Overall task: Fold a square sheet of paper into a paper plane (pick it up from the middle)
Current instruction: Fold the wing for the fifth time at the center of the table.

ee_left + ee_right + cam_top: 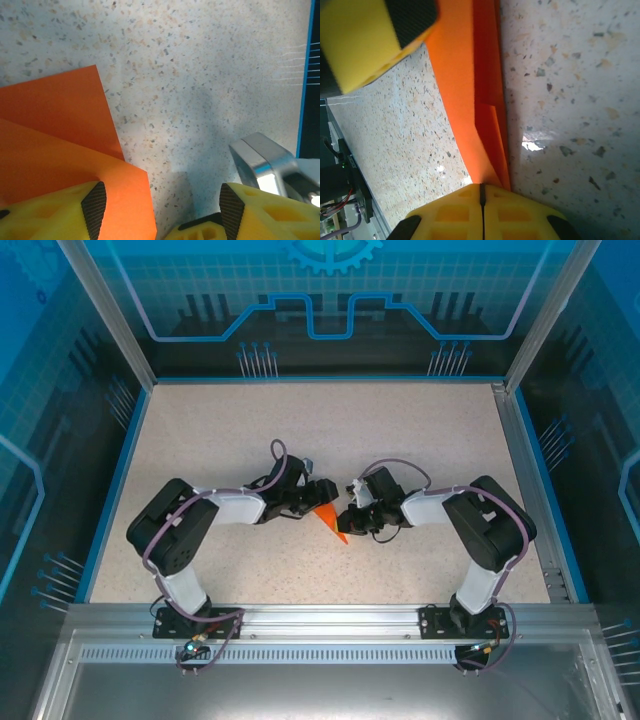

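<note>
Showing layered folds, orange paper wedge (pixel 470 75), pinched in right gripper (pixel 481 192)

The paper (pixel 55 130) is bright orange, the table (pixel 330 430) speckled beige.

Thin, smooth matt paper for the square sheet of paper (pixel 50 150), crisp at the creases. Speckled stone-look table (pixel 300 430), smooth with a slight sheen. Matt yellow plastic on left gripper (pixel 162 212) fingers (pixel 45 215), with black, finely ribbed, rubbery pads (pixel 95 207); same yellow plastic on right gripper (pixel 481 191). Brushed metal rail (pixel 330 618). Glossy blue see-through panels (pixel 330 300).
</note>
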